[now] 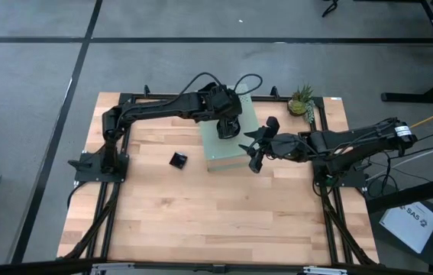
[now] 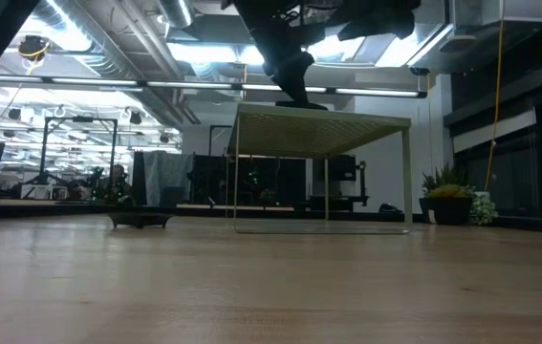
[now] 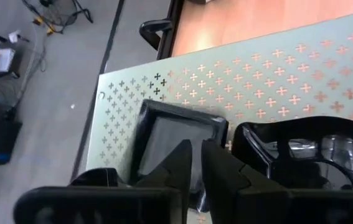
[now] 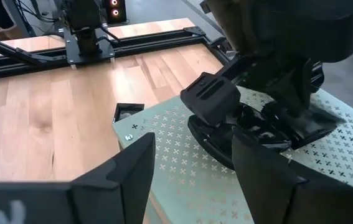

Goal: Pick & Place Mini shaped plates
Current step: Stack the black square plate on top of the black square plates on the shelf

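My left gripper (image 1: 229,128) is over the pale green perforated box (image 1: 227,147), shut on a square glossy black mini plate (image 3: 173,134). Beside that plate a wavy-rimmed black dish (image 3: 307,149) lies on the box top. Another square mini plate (image 1: 178,160) rests flat on the wooden table left of the box; it also shows in the right wrist view (image 4: 128,111). My right gripper (image 1: 253,150) hovers open at the box's right side, its fingers pointing toward the left gripper and touching nothing. My left gripper pinches the square plate's raised rim (image 3: 216,127) near a corner, one finger (image 3: 179,158) inside the plate and the other outside. The fingers come from above, slanting down. The plate (image 4: 210,98) sits tilted beside the wavy dish (image 4: 226,140); whether it is lifted clear I cannot tell.
A tiny pineapple-like plant (image 1: 302,99) stands near the table's far right corner. Black frame rails run along the table's left, right and far sides. Bare wood stretches across the near half of the table (image 1: 216,221).
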`<control>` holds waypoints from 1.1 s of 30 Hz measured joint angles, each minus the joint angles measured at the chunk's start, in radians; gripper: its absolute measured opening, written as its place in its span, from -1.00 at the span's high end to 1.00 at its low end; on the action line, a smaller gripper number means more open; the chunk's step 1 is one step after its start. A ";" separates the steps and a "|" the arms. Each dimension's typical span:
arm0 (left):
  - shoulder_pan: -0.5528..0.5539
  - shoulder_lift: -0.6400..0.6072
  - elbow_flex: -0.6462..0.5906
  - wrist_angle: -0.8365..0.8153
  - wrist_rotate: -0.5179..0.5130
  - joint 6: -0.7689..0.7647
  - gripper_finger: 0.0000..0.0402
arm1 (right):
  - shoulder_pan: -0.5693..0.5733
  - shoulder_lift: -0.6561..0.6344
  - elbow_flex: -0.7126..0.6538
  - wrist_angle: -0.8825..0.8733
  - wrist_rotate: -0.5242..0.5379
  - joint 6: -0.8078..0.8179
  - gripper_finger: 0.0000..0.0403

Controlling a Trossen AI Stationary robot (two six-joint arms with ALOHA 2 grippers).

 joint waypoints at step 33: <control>-0.211 -0.195 -0.002 -0.395 0.035 -0.135 0.61 | -0.004 0.000 0.000 0.001 -0.009 -0.115 -0.05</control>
